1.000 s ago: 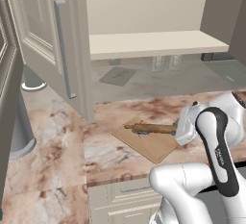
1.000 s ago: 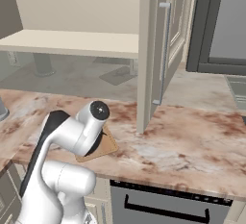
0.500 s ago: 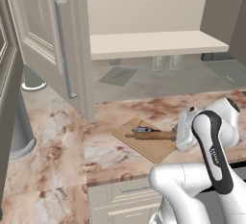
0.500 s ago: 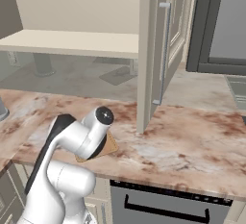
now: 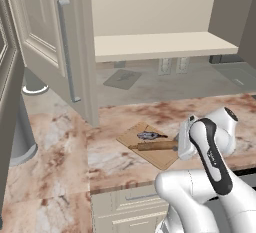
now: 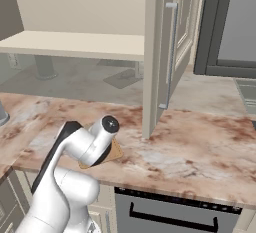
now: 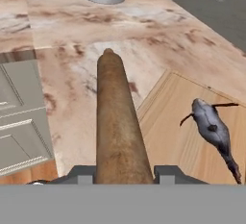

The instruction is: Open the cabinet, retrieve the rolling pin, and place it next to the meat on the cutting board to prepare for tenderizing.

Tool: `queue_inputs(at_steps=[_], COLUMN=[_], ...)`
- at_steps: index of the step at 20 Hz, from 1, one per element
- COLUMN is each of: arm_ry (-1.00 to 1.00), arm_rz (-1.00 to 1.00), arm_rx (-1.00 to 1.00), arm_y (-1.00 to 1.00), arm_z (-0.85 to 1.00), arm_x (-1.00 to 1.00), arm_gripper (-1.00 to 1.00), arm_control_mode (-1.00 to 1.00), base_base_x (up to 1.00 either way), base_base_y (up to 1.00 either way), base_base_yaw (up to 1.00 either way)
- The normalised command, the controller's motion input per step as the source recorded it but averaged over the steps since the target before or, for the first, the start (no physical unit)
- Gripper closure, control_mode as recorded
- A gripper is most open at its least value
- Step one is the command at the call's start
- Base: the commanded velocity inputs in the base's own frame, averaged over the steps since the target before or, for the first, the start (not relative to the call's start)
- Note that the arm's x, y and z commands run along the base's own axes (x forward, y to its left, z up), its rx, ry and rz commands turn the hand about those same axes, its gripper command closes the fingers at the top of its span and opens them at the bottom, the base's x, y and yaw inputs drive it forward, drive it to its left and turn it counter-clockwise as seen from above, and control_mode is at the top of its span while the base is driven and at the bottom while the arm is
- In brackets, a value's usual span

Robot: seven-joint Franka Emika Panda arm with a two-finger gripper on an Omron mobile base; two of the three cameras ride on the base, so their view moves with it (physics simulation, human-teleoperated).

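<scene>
Over the cutting board [image 5: 150, 144], just beside the meat [image 5: 149, 135], the rolling pin [image 7: 117, 131] is held between the narrowed fingers [image 7: 169, 174]. The cabinet [image 5: 60, 52] stands open. The placing step is judged in hand; lowering and release are called for.

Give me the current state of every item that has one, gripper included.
cabinet: doors open, shelf bare.
rolling pin: held in the gripper, lying low over the cutting board beside the meat.
gripper: shut on the rolling pin.
meat: lying flat on the board.
cutting board: flat on the counter.
</scene>
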Motion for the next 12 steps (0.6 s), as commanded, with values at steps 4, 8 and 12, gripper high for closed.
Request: queue_inputs(at_steps=[4, 8, 12], arm_ry=[0.00, 0.00, 0.00], arm_rz=[0.05, 0.06, 0.07], arm_rx=[-0.02, -0.02, -0.01], arm_y=[0.00, 0.00, 0.00], arm_z=[-0.33, -0.34, -0.31], arm_x=[0.32, 0.28, 0.23], arm_gripper=[1.00, 1.00, 1.00], arm_control_mode=[-1.00, -1.00, -1.00], base_base_x=[0.00, 0.00, 0.00], base_base_y=[0.00, 0.00, 0.00], base_base_yaw=[0.00, 0.00, 0.00])
